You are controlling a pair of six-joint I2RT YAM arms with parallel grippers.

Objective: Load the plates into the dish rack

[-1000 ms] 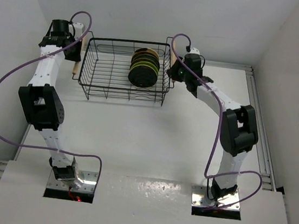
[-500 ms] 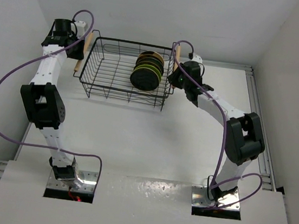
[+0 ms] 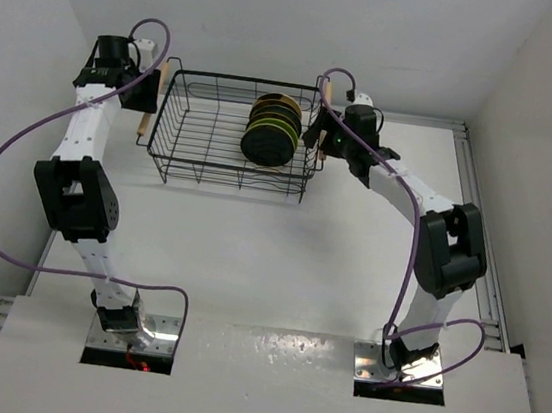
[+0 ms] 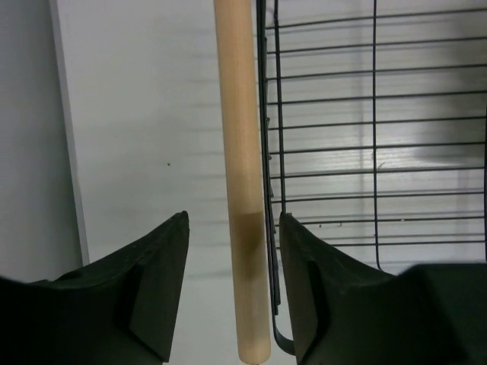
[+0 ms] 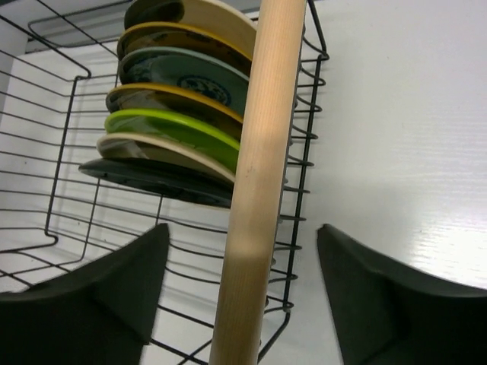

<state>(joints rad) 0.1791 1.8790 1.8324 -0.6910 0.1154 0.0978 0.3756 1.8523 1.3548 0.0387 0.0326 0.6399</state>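
Left gripper (image 4: 233,220) stands open astride the left handle (image 4: 242,152), a light wooden bar on the dish rack (image 3: 221,176). Its two dark fingers flank the bar with a gap of white worktop (image 3: 280,257) showing on the outer side and a narrower gap on the rack side, so neither finger presses on the wood. Right gripper (image 5: 243,232) is likewise open, its fingers spread wide on either side of the right handle (image 5: 266,137), well clear of it on both sides and gripping nothing. From the top view the black wire rack sits on the worktop at the far end, between the two arms, each arm reaching to its own end of the rack. The plates (image 3: 270,130) are all inside the rack, standing on edge and packed face to face in one row in its right half, close to the right handle. In the right wrist view the row reads, from far to near, a cream plate (image 5: 221,19), a mustard one, a teal-grey patterned plate (image 5: 179,72), another mustard one, a lime green plate (image 5: 167,125), a pale one and a glossy black plate (image 5: 152,175). The rack's left half holds only bare wire.
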